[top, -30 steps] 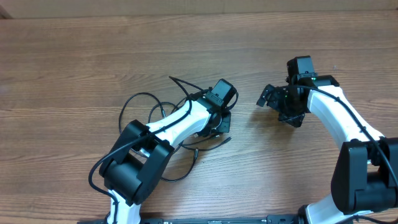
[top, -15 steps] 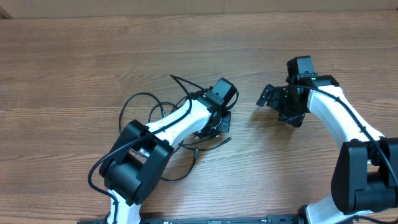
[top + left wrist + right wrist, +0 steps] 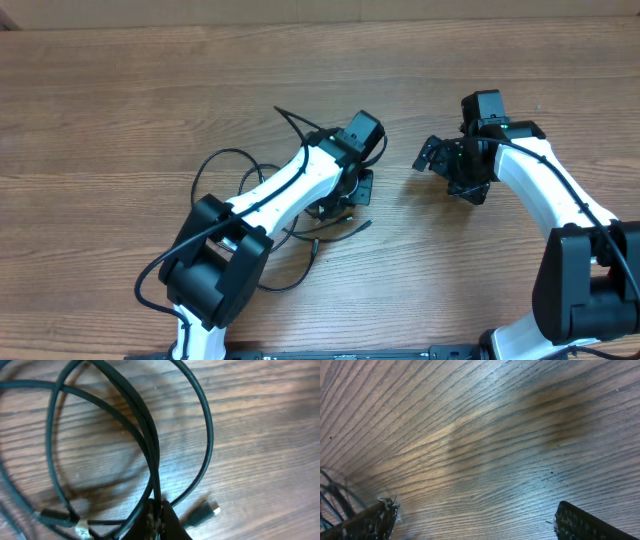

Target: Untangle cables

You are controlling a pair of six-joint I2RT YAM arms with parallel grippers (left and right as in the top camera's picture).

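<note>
The cables lie in tangled loops on the wooden worktop, left of centre and partly under the left arm. The left pincer is clamped tight on black strands where they run together, with a silver-tipped plug just beside it. The right pincer hangs well apart to the right, jaws spread wide, holding nothing.

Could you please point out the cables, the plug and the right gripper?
cables (image 3: 149, 435), left wrist view, middle strand of the loop.
plug (image 3: 200, 514), left wrist view, its black body.
right gripper (image 3: 474, 510), right wrist view, midway between fingertips.
</note>
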